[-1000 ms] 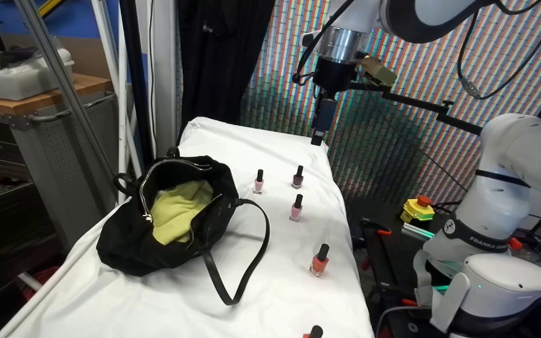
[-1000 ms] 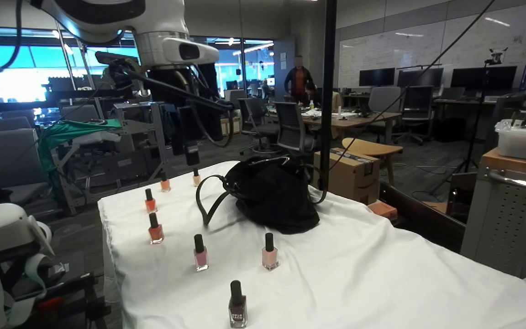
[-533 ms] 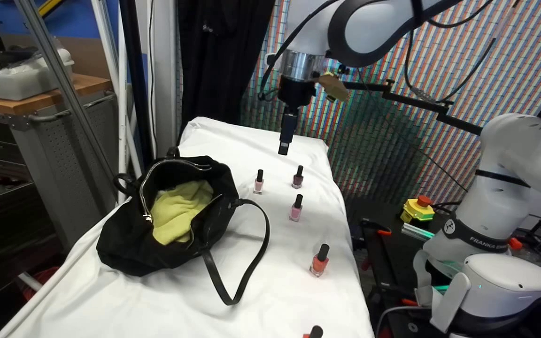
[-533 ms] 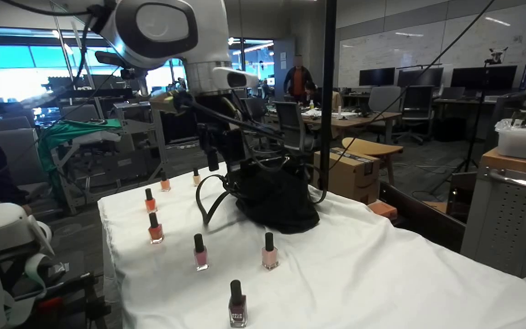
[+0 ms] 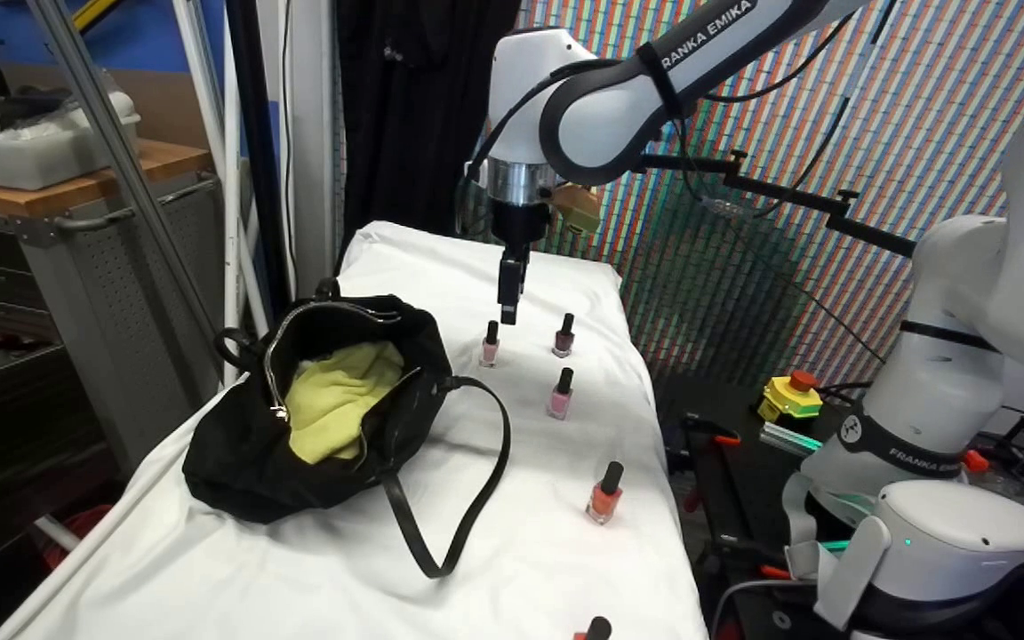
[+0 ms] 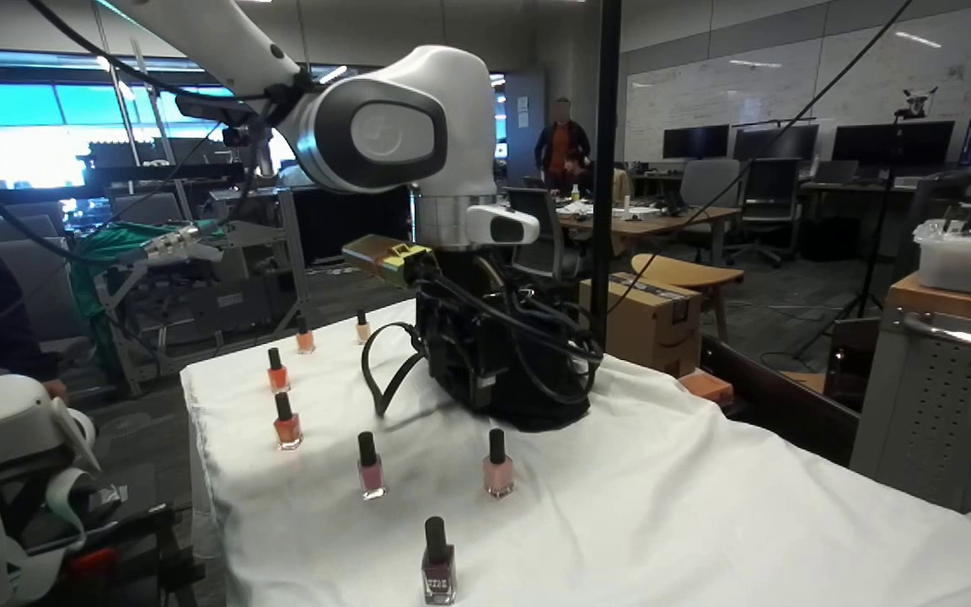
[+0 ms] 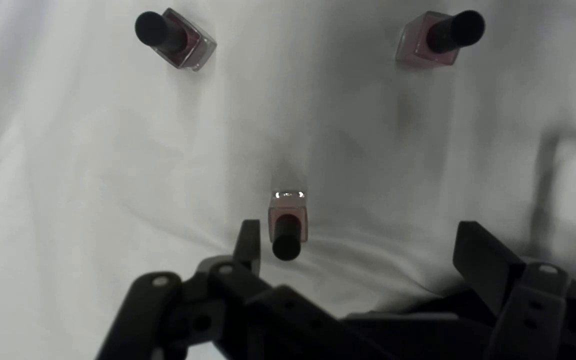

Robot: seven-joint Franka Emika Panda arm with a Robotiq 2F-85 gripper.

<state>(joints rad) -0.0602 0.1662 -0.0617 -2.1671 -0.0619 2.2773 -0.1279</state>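
My gripper [image 7: 360, 230] is open with nothing held, pointing down above the white cloth. Nearest to it is a pale pink polish bottle [image 7: 288, 205] with a black cap, upright; in the wrist view it appears between the fingers, close to the left fingertip [image 7: 248, 240], apparently untouched. A dark plum bottle [image 7: 188, 45] and a mauve-pink bottle [image 7: 425, 42] stand farther off. In an exterior view the gripper [image 5: 509, 313] hangs just behind and above the pale pink bottle [image 5: 489, 352]. Elsewhere the dark gripper [image 6: 481, 384] blends with the black bag [image 6: 549, 415] behind it.
The black bag [image 5: 236, 471] lies gaping with yellow-green cloth [image 5: 343, 400] inside, its strap [image 5: 472, 524] looped over the white table cover [image 5: 316, 578]. A coral bottle [image 5: 603, 503] and several other bottles line the table's side, among them an orange-red one [image 6: 278, 373].
The arm has swung across the table and come down, from high over the table's far corner to just above the pale pink bottle. Jaws stayed open; bottles and bag have not moved.
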